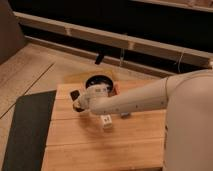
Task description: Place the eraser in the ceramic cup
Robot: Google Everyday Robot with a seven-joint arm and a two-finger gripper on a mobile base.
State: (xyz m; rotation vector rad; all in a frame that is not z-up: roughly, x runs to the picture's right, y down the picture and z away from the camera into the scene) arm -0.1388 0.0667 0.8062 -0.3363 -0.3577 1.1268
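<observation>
My gripper [78, 101] hovers at the left edge of the wooden table [85, 145], on the end of the arm reaching in from the right. A small dark block [75, 94] sits right at the gripper's tip, but whether it is part of the gripper or a separate object is hard to make out. A cream-white round shape just in front of the dark bowl [99, 80] is my wrist. The gripper is just left of the wrist.
A white bar with dark marks [106, 121] lies on the table below the arm. A blue-grey piece [124, 115] peeks out under the forearm. A dark mat [27, 130] lies on the floor to the left of the table.
</observation>
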